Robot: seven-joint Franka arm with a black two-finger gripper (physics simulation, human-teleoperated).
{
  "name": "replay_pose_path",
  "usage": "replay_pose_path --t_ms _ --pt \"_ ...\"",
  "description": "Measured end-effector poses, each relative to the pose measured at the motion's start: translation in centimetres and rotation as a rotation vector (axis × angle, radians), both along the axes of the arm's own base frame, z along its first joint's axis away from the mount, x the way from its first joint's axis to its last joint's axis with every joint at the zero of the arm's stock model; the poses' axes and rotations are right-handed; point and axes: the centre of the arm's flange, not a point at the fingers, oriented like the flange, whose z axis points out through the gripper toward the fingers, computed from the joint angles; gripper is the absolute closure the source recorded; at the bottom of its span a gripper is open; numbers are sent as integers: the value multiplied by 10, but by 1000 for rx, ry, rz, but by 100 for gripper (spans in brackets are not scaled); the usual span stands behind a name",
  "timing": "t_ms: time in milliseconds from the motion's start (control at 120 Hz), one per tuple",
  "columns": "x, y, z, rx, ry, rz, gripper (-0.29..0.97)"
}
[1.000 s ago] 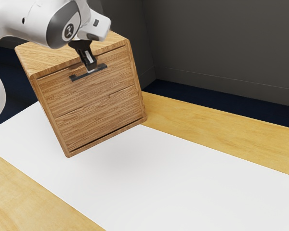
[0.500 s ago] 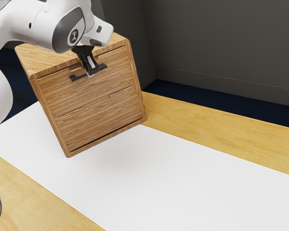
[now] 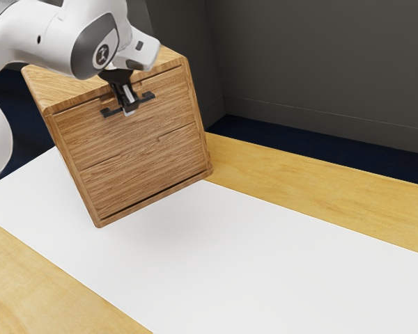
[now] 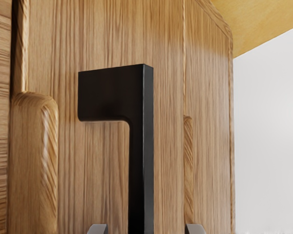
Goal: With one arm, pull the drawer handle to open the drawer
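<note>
The handle [image 3: 111, 110] is a flat black bar on the top drawer [image 3: 153, 115] of a wooden cabinet [image 3: 63, 80]. The cabinet stands at about 10 o'clock in the exterior view, and the handle sits toward 12 o'clock on its front. The drawer looks shut, its face flush with the cabinet front.

We judge the bar rigid and smooth, standing off the wood on short legs, so it should neither bend nor break. It may slip if held only lightly. The best hold is mid-bar, fingers across its thin width, so the pull runs straight out and the drawer does not rack. The drawer should slide with modest drag; the cabinet may shift if we tug hard.

The gripper [image 3: 128, 106] is at the bar's middle. In the wrist view the fingertips [image 4: 97, 228] stand on either side of the bar with wood showing between, so the jaws straddle it, apart and not clamped.

The arm [image 3: 56, 35] comes in from 10 o'clock. The white mat [image 3: 230, 257] lies under the cabinet.
</note>
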Motion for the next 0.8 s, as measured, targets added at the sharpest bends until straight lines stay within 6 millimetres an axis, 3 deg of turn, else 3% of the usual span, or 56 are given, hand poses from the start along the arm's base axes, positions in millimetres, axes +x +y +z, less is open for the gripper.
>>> replay_pose_path --t_ms 283,467,800 --pt "-1 2 -6 -13 7 2 57" --pt "-12 10 -8 -38 -1 4 60" --pt "-14 -1 -3 -61 -23 -20 62"
